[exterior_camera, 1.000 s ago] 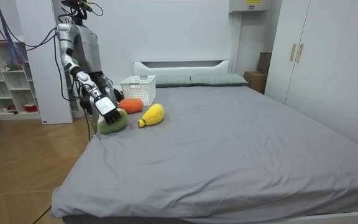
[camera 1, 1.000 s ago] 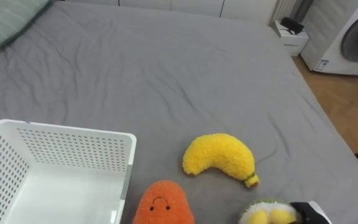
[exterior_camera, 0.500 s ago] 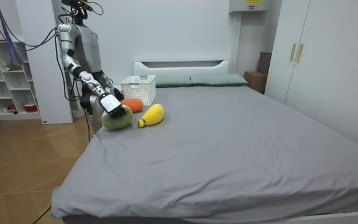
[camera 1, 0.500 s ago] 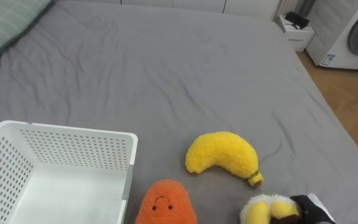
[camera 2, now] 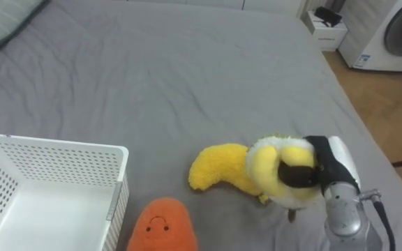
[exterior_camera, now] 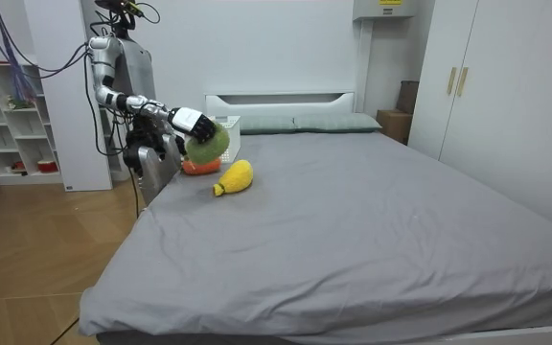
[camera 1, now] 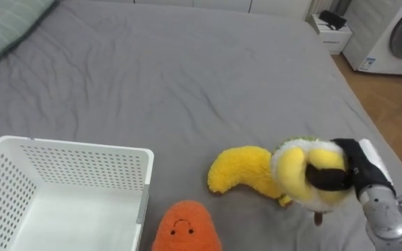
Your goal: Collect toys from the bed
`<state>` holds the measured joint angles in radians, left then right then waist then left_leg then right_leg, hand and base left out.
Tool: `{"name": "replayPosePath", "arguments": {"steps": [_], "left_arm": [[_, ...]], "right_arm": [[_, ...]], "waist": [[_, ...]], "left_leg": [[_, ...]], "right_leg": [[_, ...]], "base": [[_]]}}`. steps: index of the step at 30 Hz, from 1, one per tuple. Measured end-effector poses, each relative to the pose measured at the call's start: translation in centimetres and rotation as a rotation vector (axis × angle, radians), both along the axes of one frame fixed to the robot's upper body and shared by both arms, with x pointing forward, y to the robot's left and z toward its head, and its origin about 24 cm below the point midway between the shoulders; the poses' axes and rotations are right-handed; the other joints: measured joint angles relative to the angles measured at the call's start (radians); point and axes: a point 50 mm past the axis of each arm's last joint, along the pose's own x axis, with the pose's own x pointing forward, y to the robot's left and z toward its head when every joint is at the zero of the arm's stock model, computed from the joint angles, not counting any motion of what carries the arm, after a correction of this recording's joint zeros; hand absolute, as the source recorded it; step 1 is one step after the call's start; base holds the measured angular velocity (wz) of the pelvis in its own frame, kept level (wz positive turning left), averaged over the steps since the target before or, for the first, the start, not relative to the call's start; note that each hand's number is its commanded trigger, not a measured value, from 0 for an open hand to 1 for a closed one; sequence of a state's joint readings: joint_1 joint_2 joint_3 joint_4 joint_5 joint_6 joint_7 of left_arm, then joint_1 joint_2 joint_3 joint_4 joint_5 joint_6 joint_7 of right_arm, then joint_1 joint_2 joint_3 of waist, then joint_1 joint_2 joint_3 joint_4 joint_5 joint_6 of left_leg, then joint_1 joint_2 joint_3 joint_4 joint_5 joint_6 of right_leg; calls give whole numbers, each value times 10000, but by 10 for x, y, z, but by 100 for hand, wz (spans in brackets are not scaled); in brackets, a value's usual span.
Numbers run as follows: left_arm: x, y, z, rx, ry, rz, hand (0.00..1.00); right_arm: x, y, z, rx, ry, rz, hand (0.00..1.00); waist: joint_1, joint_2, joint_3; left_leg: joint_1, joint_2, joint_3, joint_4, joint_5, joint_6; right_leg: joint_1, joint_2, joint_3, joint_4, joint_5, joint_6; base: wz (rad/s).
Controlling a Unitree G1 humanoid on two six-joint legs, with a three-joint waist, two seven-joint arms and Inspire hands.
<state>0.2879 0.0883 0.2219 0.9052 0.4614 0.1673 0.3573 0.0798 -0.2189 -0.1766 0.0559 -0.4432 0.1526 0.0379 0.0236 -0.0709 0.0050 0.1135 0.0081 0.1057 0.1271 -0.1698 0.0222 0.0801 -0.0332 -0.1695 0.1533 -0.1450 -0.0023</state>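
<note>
My right hand is shut on a round green, white and yellow plush toy and holds it in the air above the bed. It hangs just right of a yellow banana plush and covers that toy's right end. An orange carrot plush with a face lies at the near edge. A white perforated basket stands at the lower left with nothing inside. In the room view, the hand holds the toy up beside the basket, above the carrot plush and the banana plush.
The grey bed sheet stretches far ahead. A striped pillow lies at the upper left. Past the bed's right edge is wooden floor with a washing machine and a small white box. I stand at the bed's side near its head.
My right hand has lifted the round plush off the sheet, up and forward, so that it now hangs over the banana's right end. The other toys and basket stayed put.
</note>
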Motion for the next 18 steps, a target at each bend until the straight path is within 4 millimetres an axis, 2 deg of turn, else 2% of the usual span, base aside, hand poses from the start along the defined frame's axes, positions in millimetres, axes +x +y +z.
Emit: {"name": "replayPosePath", "arguments": {"steps": [6,11,14,18], "left_arm": [[1,-2,0,-24,8,-135,0],[4,-4,-1,-58,-23,-323,0],[5,-3,0,-30,-17,-467,0],[15,-4,0,-42,-221,-605,0]], "right_arm": [[5,8,28,194,-1281,342,100],[16,22,49,402,-2043,1131,100],[28,37,57,676,-2271,1930,100],[38,64,67,794,-2322,3368,100]], "waist": [[3,81,-47],[110,112,-52],[155,94,-49],[491,-4,-39]], "left_leg": [[-159,-1,4,28,2,2],[-162,-2,-2,25,2,2],[-167,-3,9,26,3,2],[-242,-15,-39,27,4,3]], "right_leg": [[-123,-8,8,52,3,-3],[-121,-2,-8,63,4,-2],[-123,-1,-6,72,4,-4],[-119,-5,-120,59,4,-4]], "base": [[0],[0],[0],[4]]}}
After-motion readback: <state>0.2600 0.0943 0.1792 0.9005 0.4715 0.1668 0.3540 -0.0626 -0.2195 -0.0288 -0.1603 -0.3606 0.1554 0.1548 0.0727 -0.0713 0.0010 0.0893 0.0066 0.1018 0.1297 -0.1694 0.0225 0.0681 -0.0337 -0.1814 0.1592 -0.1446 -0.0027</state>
